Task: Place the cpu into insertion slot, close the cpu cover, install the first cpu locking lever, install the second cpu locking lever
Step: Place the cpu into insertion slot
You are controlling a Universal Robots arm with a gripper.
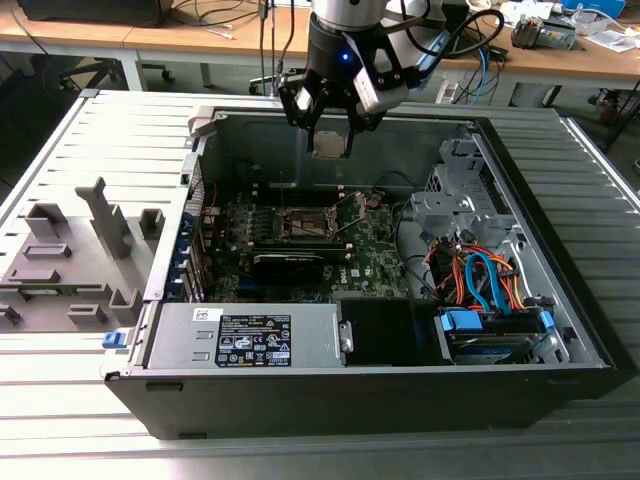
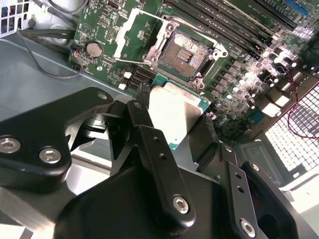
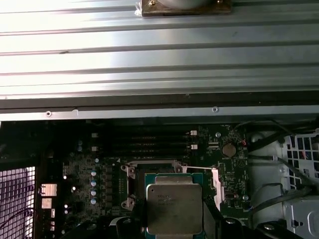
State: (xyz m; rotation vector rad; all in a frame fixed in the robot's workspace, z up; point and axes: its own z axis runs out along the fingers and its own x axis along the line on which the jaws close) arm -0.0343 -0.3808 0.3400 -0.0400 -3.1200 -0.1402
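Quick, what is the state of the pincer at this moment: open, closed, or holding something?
Pincer: closed on the cpu, which it holds in the air, not yet in the insertion slot.

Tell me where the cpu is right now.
The cpu is clamped in the gripper's jaws, held above the green board inside the open computer case in the exterior view. In the second wrist view it is apart from the uncovered socket.
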